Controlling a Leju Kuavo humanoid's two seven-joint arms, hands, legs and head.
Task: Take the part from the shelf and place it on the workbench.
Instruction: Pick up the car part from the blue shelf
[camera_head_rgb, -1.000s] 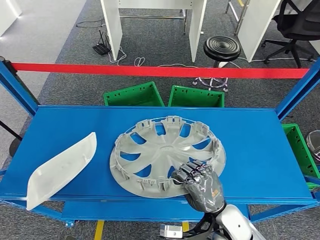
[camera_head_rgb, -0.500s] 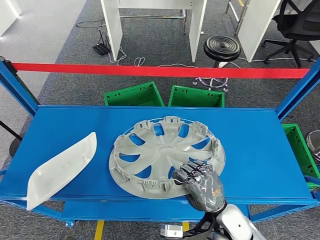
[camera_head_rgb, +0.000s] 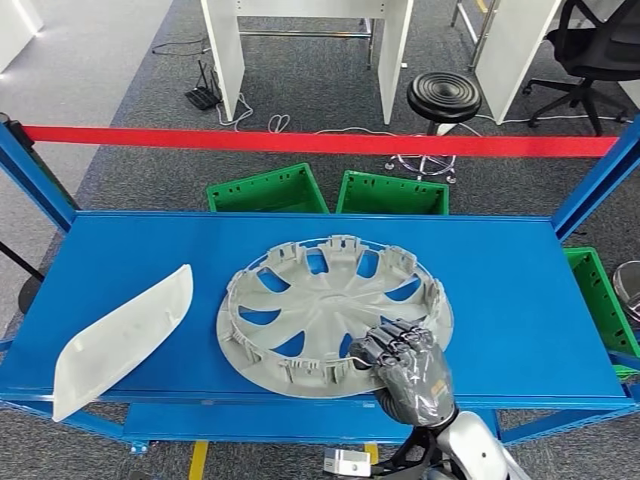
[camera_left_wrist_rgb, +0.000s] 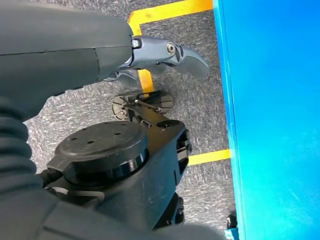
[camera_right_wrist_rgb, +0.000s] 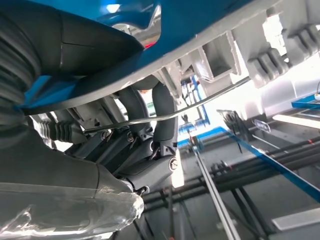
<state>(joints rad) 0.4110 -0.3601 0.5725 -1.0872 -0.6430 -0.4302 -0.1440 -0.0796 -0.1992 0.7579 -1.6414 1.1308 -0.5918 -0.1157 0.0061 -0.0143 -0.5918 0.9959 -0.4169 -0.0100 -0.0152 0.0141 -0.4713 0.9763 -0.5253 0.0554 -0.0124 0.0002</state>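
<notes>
On the blue shelf (camera_head_rgb: 513, 290), right hand (camera_head_rgb: 404, 368) grips the hubcap (camera_head_rgb: 332, 312) rim; white panel (camera_head_rgb: 121, 338) lies beside

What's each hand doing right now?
Left hand: hangs beside the shelf, holding nothing; open or shut cannot be told.
Right hand: gripping the hubcap at its near rim.

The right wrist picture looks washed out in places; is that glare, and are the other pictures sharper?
Right wrist view: bright white light blows out the area behind the hubcap rim. Head view: evenly lit and sharp, with soft sheen on the blue shelf. Left wrist view: the near hand is slightly soft, and the shelf edge glows pale.
</notes>
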